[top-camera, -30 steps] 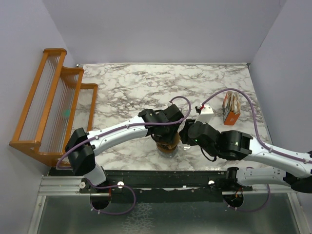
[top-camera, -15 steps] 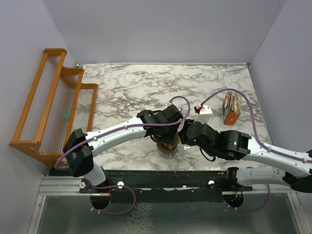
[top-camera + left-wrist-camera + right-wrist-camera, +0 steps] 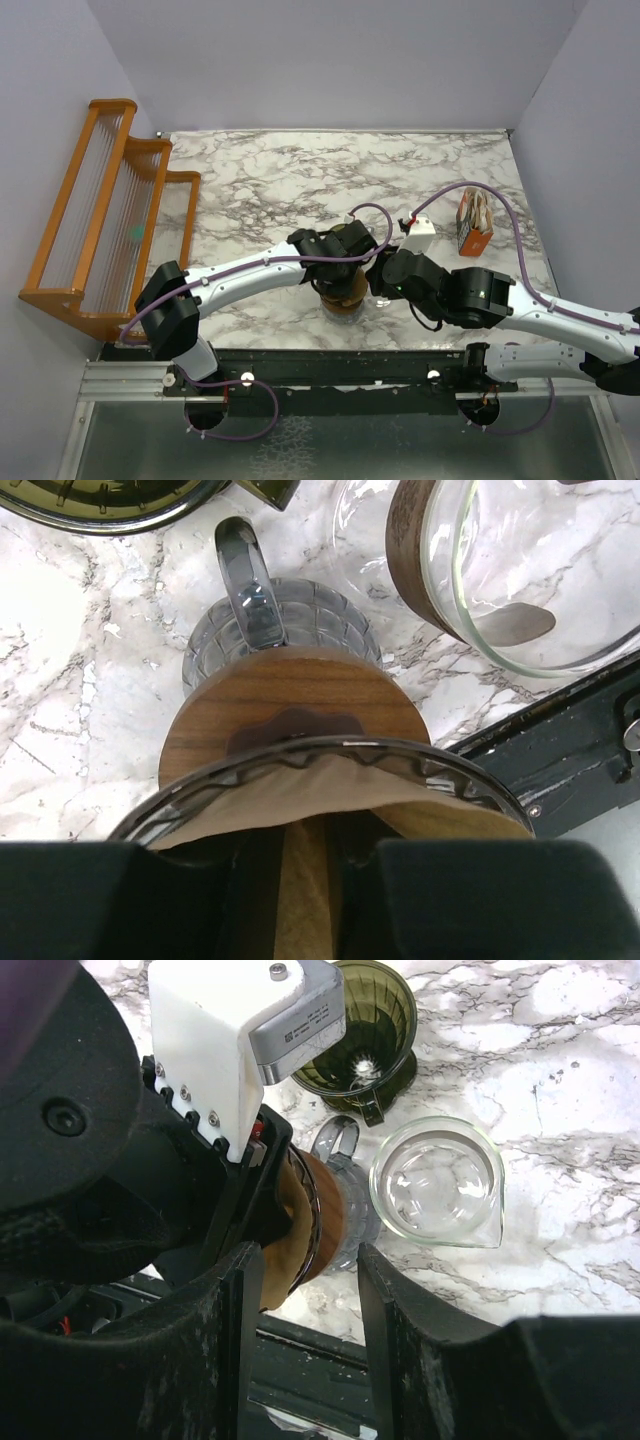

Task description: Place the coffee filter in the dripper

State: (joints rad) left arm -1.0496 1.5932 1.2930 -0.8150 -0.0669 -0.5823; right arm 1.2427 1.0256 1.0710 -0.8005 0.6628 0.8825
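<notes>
The glass cup (image 3: 437,1180) and grey stand (image 3: 350,1210) crowd the dripper (image 3: 365,1020) on one side; bare table (image 3: 560,1080) lies alongside.

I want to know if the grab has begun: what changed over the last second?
The left claw closed most of the way at the tan paper in its glass-rimmed holder; whether it has gripped the paper cannot be told. The right claw, the dripper, the glass cup and the wooden rack stayed put.

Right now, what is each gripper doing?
Left gripper: around tan paper at the wavy glass rim; grip cannot be told.
Right gripper: open, holding nothing.
</notes>
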